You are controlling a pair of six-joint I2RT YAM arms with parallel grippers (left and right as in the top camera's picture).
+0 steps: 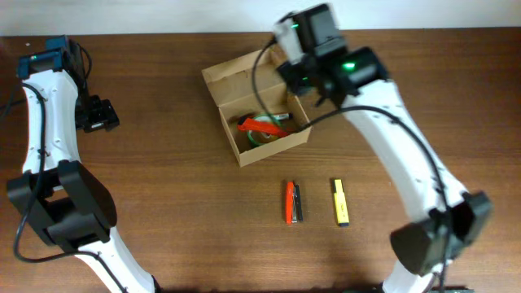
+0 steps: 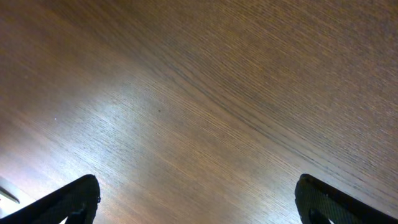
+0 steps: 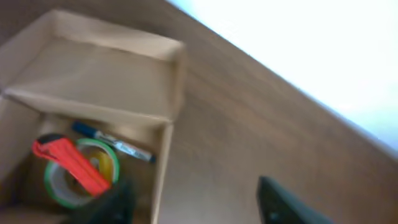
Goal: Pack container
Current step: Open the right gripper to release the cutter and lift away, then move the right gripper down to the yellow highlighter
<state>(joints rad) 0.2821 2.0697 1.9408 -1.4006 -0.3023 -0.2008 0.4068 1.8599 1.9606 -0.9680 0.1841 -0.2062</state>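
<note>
Toward the back of the table [image 1: 163,187], a little right of centre, sits the container [image 1: 273,146], a plain brown cardboard box set at a slant, its hinged lid [image 1: 236,77] thrown open and lying back toward the far left. Inside it a green tape roll [image 3: 57,188] lies flat with a red item [image 3: 68,163] resting across it, and a blue-capped marker [image 3: 115,144] lies just behind them against the inner wall.

Over the box's far right corner hangs the right gripper [image 3: 191,185]. Its wrist view shows the fingers spread with nothing between them: one dark finger [image 3: 115,202] sits over the box's right edge and the other is out over bare wood beside the box. From overhead, the arm's camera housing hides the fingers.

Nearer the front, well apart from the box, an orange and black item [image 1: 293,202] and a yellow highlighter [image 1: 340,202] lie side by side on the wood, not touching, both pointing front to back.

Far off at the left rear, the left gripper [image 2: 198,186] hangs over bare wood, fingers released and wide, holding nothing
</note>
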